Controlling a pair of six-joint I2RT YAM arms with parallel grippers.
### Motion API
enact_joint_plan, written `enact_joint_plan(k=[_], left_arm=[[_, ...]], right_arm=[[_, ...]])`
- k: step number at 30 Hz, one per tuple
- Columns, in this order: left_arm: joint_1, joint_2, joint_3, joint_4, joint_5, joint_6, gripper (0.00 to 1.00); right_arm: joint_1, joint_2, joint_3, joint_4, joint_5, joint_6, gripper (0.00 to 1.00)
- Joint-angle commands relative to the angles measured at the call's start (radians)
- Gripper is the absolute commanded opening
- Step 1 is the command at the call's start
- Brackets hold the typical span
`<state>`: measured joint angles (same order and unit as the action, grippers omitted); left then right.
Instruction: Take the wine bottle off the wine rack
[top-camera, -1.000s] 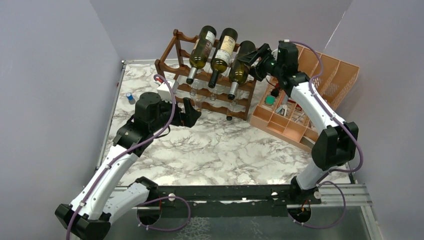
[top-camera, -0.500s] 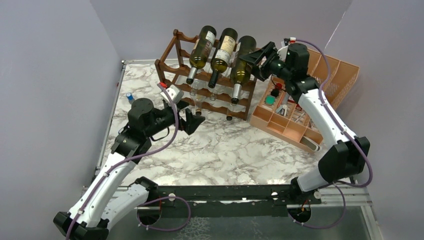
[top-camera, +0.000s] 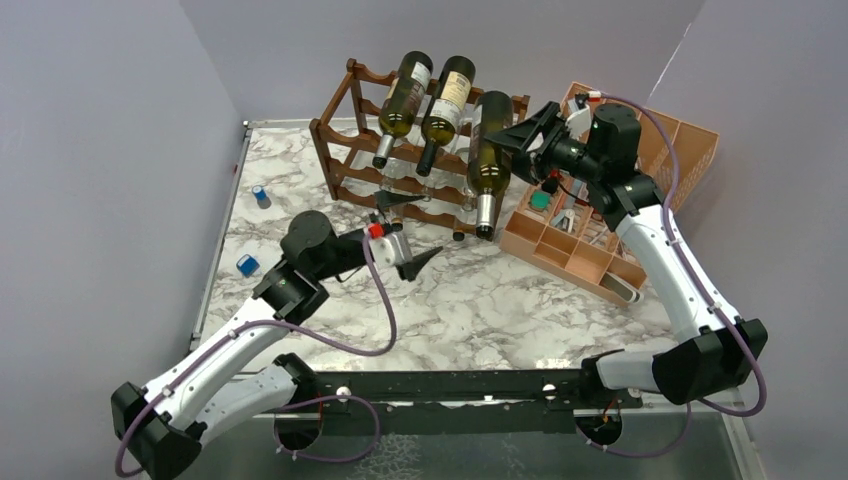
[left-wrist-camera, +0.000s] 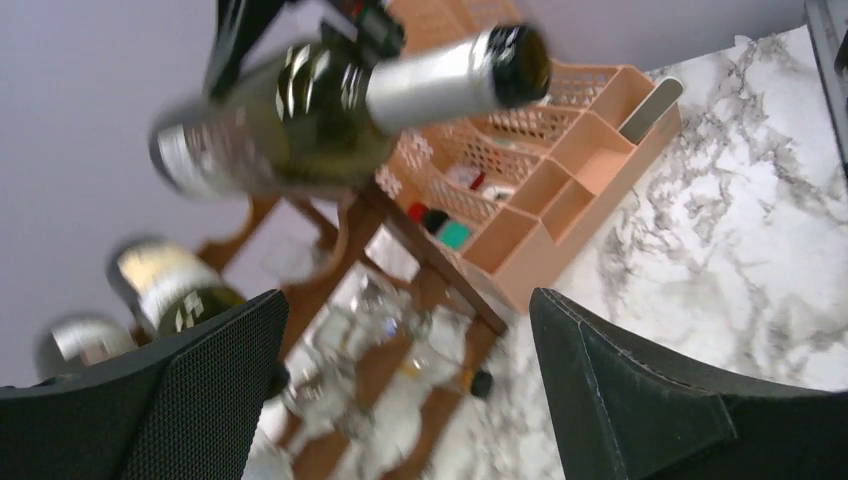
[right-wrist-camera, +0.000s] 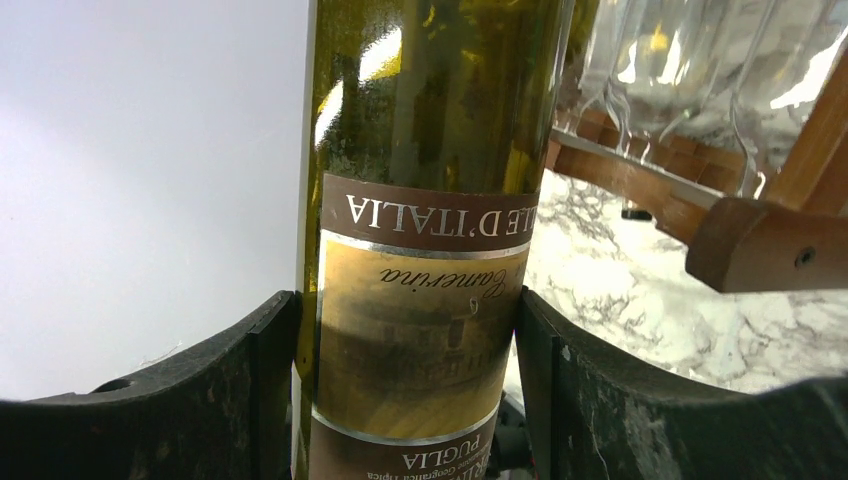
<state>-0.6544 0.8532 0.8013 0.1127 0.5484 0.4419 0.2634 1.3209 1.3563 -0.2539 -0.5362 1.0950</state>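
Observation:
The dark brown wine rack (top-camera: 345, 150) stands at the back of the marble table, with two green wine bottles (top-camera: 425, 95) lying on its top tier. My right gripper (top-camera: 520, 135) is shut on a third green wine bottle (top-camera: 489, 150), held by its labelled body (right-wrist-camera: 420, 310), neck hanging down, clear of the rack at its right end. In the left wrist view that bottle (left-wrist-camera: 330, 100) passes overhead. My left gripper (top-camera: 405, 235) is open and empty, raised in front of the rack, pointing toward it.
A peach-orange divided organiser (top-camera: 600, 230) with small items stands right of the rack. Clear glass bottles (left-wrist-camera: 380, 330) lie in the rack's lower tiers. Two small blue objects (top-camera: 247, 265) sit near the table's left edge. Grey walls close in on three sides.
My right gripper pulled the right-hand bottle off the top tier, up and toward the front, swinging it neck down. My left arm swung right and forward, gripper turning toward the rack.

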Motion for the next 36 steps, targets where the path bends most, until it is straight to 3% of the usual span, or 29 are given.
enact_joint_plan(k=[1,5,11,17,36], left_arm=[[-0.140,0.070,-0.009,0.219,-0.064,0.391,0.97],[-0.220,0.169,0.013,0.306,-0.137,0.515,0.97],[-0.275,0.265,0.047,0.398,-0.138,0.603,0.94],[-0.302,0.308,0.054,0.535,-0.156,0.596,0.88],[-0.360,0.361,0.098,0.557,-0.155,0.713,0.61]], right_arm=[[0.003,-0.054,-0.016,0.045,-0.091,0.065,0.56],[0.004,-0.057,-0.022,0.028,-0.125,0.078,0.56],[0.004,-0.071,-0.036,0.017,-0.142,0.092,0.55],[0.004,-0.074,-0.042,0.010,-0.150,0.096,0.55],[0.004,-0.077,-0.069,0.028,-0.200,0.147,0.53]])
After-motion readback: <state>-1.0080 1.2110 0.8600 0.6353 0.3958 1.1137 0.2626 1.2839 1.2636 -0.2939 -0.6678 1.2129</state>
